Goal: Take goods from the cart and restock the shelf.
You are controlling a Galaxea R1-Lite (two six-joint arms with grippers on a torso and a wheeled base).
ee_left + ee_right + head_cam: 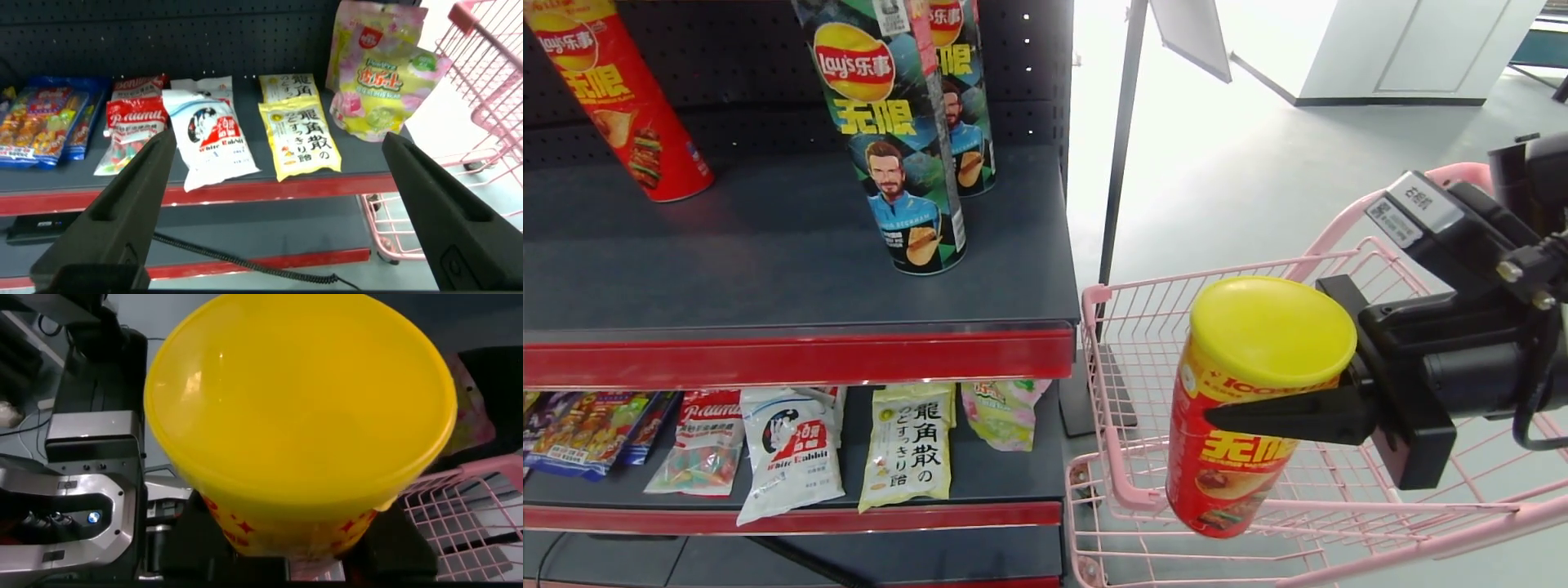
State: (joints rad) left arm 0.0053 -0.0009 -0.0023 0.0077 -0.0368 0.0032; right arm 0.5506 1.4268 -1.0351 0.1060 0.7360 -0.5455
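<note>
My right gripper (1278, 408) is shut on a red chips can with a yellow lid (1241, 408), held upright above the pink cart (1111, 457), to the right of the shelf. The can's yellow lid (298, 408) looms close in the right wrist view. On the upper shelf board (768, 269) stand two dark green chips cans (894, 147) and a red chips can (621, 98) at the far left. My left gripper (278, 212) is open, low in front of the lower shelf with its snack bags (208, 135), holding nothing.
The lower shelf (980, 478) carries several snack bags (907, 445). Red price rails (792, 358) edge both shelf boards. A dark pole (1119, 147) rises between shelf and cart. Open floor (1258, 163) lies behind the cart. The upper board has bare room between the cans.
</note>
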